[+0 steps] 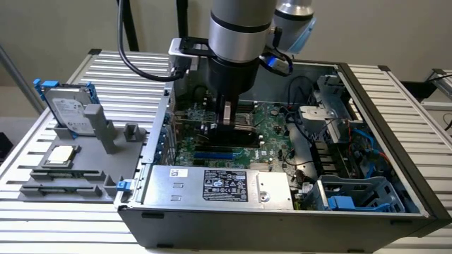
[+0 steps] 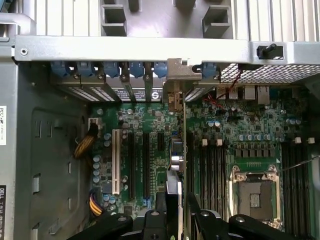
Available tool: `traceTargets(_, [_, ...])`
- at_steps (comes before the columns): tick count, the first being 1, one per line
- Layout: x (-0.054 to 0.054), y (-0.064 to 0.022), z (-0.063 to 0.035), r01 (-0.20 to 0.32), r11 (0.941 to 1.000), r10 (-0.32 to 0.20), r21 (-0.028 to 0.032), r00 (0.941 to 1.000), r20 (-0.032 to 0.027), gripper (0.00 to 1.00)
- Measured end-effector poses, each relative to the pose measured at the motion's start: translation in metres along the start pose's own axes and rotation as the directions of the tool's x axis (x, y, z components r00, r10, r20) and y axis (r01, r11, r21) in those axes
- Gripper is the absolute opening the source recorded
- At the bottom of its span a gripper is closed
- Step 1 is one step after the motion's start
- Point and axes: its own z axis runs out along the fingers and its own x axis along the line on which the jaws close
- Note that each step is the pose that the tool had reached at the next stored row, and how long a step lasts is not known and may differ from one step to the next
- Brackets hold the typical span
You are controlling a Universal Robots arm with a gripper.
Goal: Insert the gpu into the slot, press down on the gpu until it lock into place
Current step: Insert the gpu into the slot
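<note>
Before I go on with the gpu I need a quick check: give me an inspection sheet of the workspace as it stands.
Surface: slatted metal table carries the open PC case.
Job's things: gpu stands on edge over the board, its bracket at the rear openings. The blue slot shows beside it. Whether the gpu is seated cannot be told.
Clutter: hard drive and chip on a grey fixture.
Gripper: gripper shut on the gpu's top edge.
Cables: black cable hangs by the arm; blue cables inside the case.
Surroundings: plain wall.
</note>
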Motion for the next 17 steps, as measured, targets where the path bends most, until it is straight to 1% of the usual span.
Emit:
traceTargets(4, [-0.002, 0.0017, 0.0078, -0.003, 1.0, 0.003, 0.0004, 1.0, 0.0006, 0.26])
traceTargets(17, [-0.001, 0.0047, 0.0311, -0.003, 1.0, 0.003, 0.0002, 1.0, 0.0004, 0.26])
